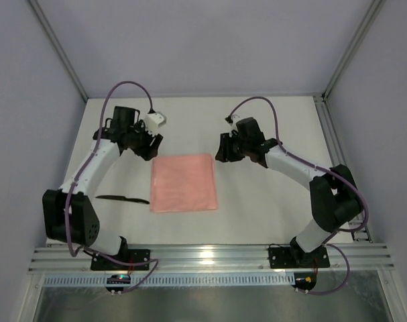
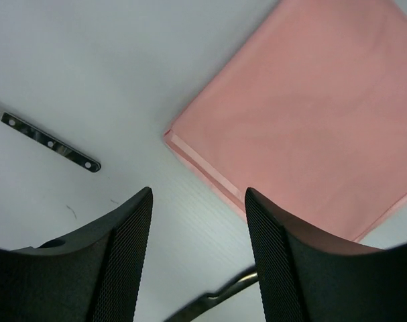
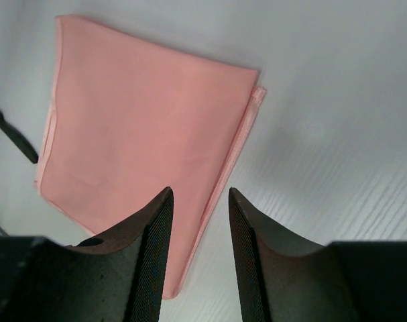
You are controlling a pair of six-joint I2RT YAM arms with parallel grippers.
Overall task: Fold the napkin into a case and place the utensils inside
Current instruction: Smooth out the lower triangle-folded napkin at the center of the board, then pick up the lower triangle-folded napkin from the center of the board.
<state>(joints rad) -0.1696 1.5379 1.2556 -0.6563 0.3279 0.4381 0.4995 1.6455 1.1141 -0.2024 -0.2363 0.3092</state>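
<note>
near edge: both arm bases are bolted to an aluminium rail [image 1: 210, 258]. just beyond it, left of centre, a black knife [image 1: 123, 198] lies flat on the white table [image 1: 270, 201]. one end of the knife is just beside the near left corner of the napkin [image 1: 184, 182].

mid-table: the napkin is folded to a flat near-square and lies between the two arms. its layered edges are slightly offset at the corners. bare table surrounds it on every side, with the widest room to the right.

far side: the left gripper [image 1: 150, 150] is just beyond the napkin's far left corner, and the right gripper [image 1: 221, 151] is just beyond the far right corner. both pairs of jaws stand apart with nothing between them.

left wrist view: a black handle with three rivets [image 2: 49, 142] lies apart from the napkin corner. a second slim utensil [image 2: 213, 300] shows partly, low between the fingers.
</note>
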